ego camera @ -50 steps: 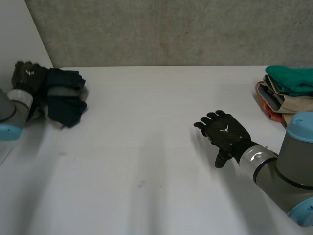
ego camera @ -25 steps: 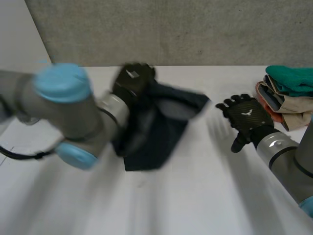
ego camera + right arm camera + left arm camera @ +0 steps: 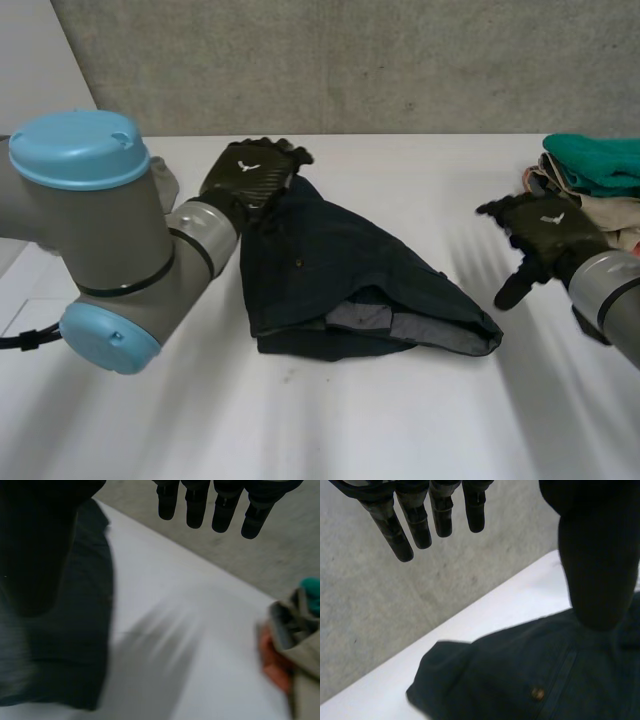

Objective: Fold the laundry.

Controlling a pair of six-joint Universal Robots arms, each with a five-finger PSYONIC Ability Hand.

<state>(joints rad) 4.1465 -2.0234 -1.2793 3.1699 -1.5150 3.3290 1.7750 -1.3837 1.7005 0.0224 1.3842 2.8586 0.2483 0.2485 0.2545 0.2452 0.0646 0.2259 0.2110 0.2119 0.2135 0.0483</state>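
One dark garment (image 3: 330,260) lies crumpled in the middle of the white bench (image 3: 400,420), its grey lining showing along the near edge. One small button (image 3: 536,692) shows on it in the left wrist view.

There are two robot hands. The left robot hand (image 3: 250,172) is over the garment's far corner, fingers (image 3: 435,510) straight and apart from the thumb, holding nothing. The right robot hand (image 3: 545,225) hovers beside the garment's right end, fingers (image 3: 200,505) likewise spread and empty.

One stack of folded clothes (image 3: 595,165), teal over beige and orange, sits at the bench's right edge, just beyond the right robot hand. A grey wall (image 3: 350,60) stands behind.
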